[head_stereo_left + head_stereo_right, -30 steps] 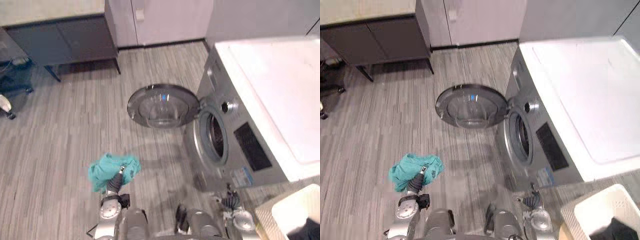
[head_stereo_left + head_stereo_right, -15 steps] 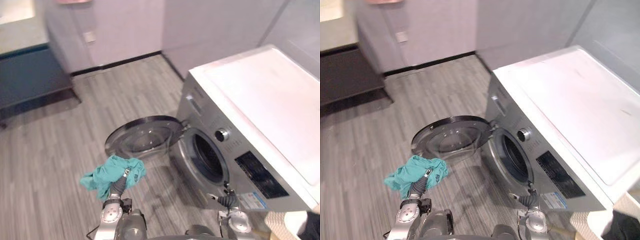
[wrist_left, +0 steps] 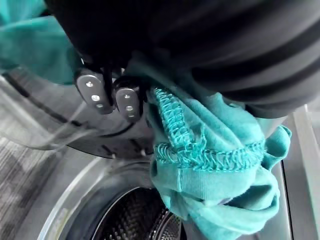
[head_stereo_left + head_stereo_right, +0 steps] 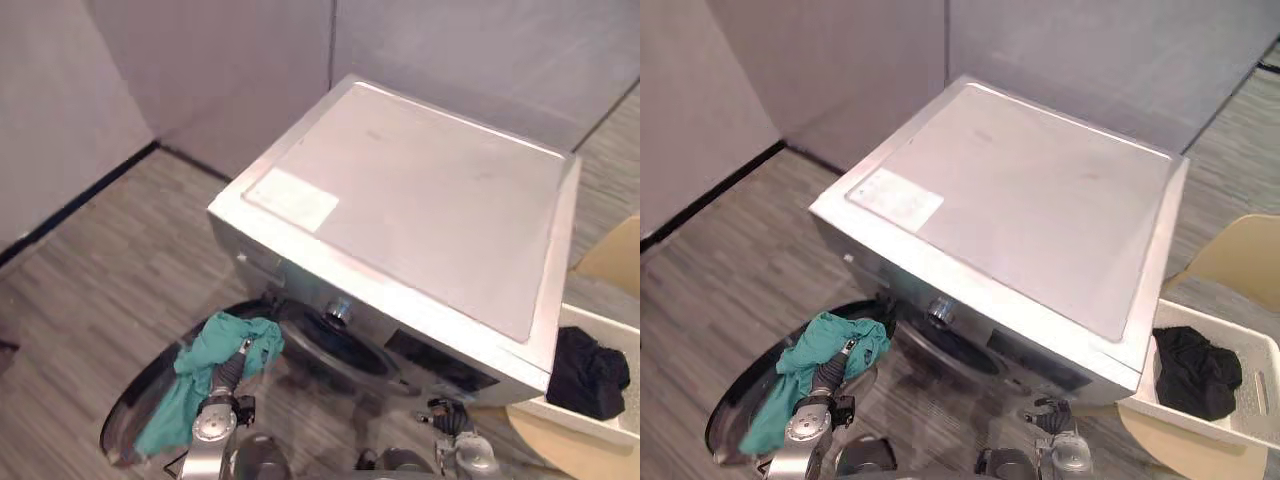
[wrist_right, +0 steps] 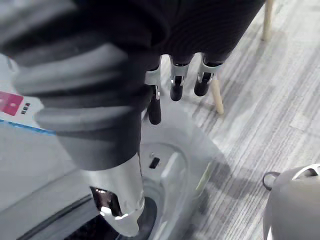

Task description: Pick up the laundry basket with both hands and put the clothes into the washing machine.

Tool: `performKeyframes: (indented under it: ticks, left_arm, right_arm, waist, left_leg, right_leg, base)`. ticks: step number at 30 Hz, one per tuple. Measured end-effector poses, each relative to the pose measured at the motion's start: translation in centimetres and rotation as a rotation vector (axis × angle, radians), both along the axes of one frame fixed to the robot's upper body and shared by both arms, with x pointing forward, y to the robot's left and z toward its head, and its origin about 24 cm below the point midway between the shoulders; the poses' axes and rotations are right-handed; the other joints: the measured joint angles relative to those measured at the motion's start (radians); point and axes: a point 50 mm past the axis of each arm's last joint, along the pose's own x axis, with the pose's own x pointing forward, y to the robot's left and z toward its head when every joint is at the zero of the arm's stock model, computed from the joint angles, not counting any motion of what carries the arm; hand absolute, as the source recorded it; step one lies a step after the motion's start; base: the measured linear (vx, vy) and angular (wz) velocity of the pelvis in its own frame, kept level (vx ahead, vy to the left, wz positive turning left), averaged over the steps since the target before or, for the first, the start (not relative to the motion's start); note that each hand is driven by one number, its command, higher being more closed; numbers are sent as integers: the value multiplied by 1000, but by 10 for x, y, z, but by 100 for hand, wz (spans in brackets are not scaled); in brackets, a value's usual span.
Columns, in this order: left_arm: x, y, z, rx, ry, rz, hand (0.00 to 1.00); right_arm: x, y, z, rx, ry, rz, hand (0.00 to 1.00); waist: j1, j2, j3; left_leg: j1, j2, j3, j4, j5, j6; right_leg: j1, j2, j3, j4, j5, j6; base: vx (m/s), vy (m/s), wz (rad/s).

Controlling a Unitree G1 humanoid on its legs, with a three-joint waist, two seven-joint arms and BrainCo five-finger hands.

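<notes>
**Teal garment poised at the drum mouth**

The left hand (image 3: 95, 92) is clenched round the teal garment (image 3: 215, 165), just above the drum opening (image 3: 130, 220) of the washing machine (image 4: 420, 200), beside its open door (image 4: 740, 395). To my eye, it should reach well inside before releasing, so nothing trails over the rim. The right hand (image 5: 180, 75) hangs relaxed and holds nothing. The basket (image 4: 1200, 425), holding a black garment (image 4: 1195, 370), sits beside the machine
</notes>
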Motion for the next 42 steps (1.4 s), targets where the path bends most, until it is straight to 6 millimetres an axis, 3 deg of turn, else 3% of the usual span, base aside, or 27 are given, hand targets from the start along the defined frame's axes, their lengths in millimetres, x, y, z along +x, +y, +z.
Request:
performKeyframes:
  ticks: [1,2,3,5,7,9,11,14,19,24,26,27,29,32,33,36,39,42]
  left_arm:
    - [1,-2,-1,-2,3,-7,100]
    - [6,-2,2,-4,-11,-15,100]
    - [6,-2,2,-3,-10,-17,100]
    - [2,-1,0,0,0,-17,100]
    - [-2,2,-2,6,12,-15,100]
    - [0,5,0,17,6,-13,100]
    - [3,4,2,16,-5,-17,100]
    - [21,-2,16,24,-82,-56,100]
    - [70,-28,66,3,-323,-115,100]
    - [95,-39,114,-10,-536,-131,100]
    - [105,-46,130,-34,-599,-132,100]
    - [109,-51,138,-51,-635,-135,100]
    - [118,-63,154,-53,-689,-173,100]
    - [136,-87,194,-56,-816,-264,100]
    - [141,-94,210,-52,-868,-291,100]
    - [150,-109,248,-45,-989,-326,100]
    - [153,-121,279,-31,-1087,-359,100]
    - [154,-127,293,-4,-1131,-380,100]
  right_arm:
    - [-1,2,-1,8,2,-9,0]
    - [-3,5,-2,25,1,-32,0]
    - [-3,5,-2,27,-1,-37,0]
    - [-1,5,-1,24,-13,-37,0]
    - [1,5,0,23,-21,-34,0]
    - [8,4,1,20,-28,-23,0]
    - [17,0,4,4,-46,-13,0]
    - [39,-3,14,-18,-100,12,0]
    - [78,3,43,-62,-247,39,0]
    - [120,19,85,-70,-462,60,0]
    - [132,24,100,-69,-535,56,0]
    - [135,25,108,-74,-572,61,0]
    - [139,28,115,-80,-603,63,0]
    - [149,27,132,-88,-677,45,0]
    - [152,25,143,-100,-725,42,0]
    - [156,26,158,-96,-810,28,0]
    - [161,25,170,-101,-865,26,0]
    - [162,24,174,-105,-881,26,0]
  waist:
    - [-1,-8,6]
    - [-12,-35,4]
    - [-12,-39,4]
    - [-18,-33,5]
    - [-15,-8,18]
    - [-6,24,33]
    - [-3,40,46]
    - [2,19,94]
    - [1,5,196]
    - [15,-2,251]
    - [14,-1,268]
    - [19,2,271]
    - [12,-1,275]
    - [4,-5,292]
    - [2,-6,297]
    - [-26,-8,306]
    - [-29,-9,311]
    - [-33,-10,311]
  left_leg:
    - [7,-10,2,-13,-1,1]
    - [11,-24,11,-20,-1,1]
    - [19,-26,33,-12,-8,11]
    - [29,-12,55,11,-22,15]
    - [46,6,89,22,-55,11]
    - [38,54,145,68,-100,2]
    - [-9,95,182,128,-129,1]
    - [-116,128,235,241,-173,4]
    - [-337,157,237,428,-205,31]
    - [-565,188,189,623,-241,46]
    - [-638,202,187,706,-256,29]
    - [-677,220,178,782,-319,58]
    - [-759,245,176,852,-341,71]
    - [-882,257,160,950,-353,61]
    - [-926,268,147,997,-369,78]
    - [-1006,268,119,1068,-379,77]
    - [-1069,266,87,1141,-396,82]
    - [-1097,265,70,1181,-409,81]
  right_leg:
    - [-3,-3,16,-8,1,-1]
    - [-8,2,37,-27,7,4]
    - [-9,-3,45,-27,17,10]
    - [-5,2,89,-31,41,21]
    - [-10,14,134,-36,44,24]
    - [-65,39,213,-12,46,31]
    - [-156,63,264,65,32,48]
    - [-340,69,317,238,-35,59]
    - [-602,56,336,500,-99,71]
    - [-839,50,318,712,-138,88]
    - [-922,50,323,776,-145,91]
    - [-982,58,331,838,-153,99]
    - [-1070,58,340,902,-150,92]
    - [-1200,66,355,993,-158,109]
    - [-1244,70,356,1034,-160,113]
    - [-1314,68,358,1113,-178,121]
    - [-1365,66,358,1197,-210,122]
    - [-1386,63,359,1247,-234,124]
  base:
    - [212,205,-43]
    - [118,93,-21]
    - [76,78,-24]
    - [29,102,-48]
    - [-34,101,-76]
    - [-104,45,-111]
    - [-232,41,-106]
    - [-231,20,-73]
    - [-245,34,-8]
    - [-193,8,-1]
    - [-158,19,-18]
    - [-154,57,-41]
    - [-139,83,-36]
    - [-152,26,-20]
    - [-73,11,-20]
    - [-63,-23,6]
    - [-36,-37,11]
    - [-11,-39,14]
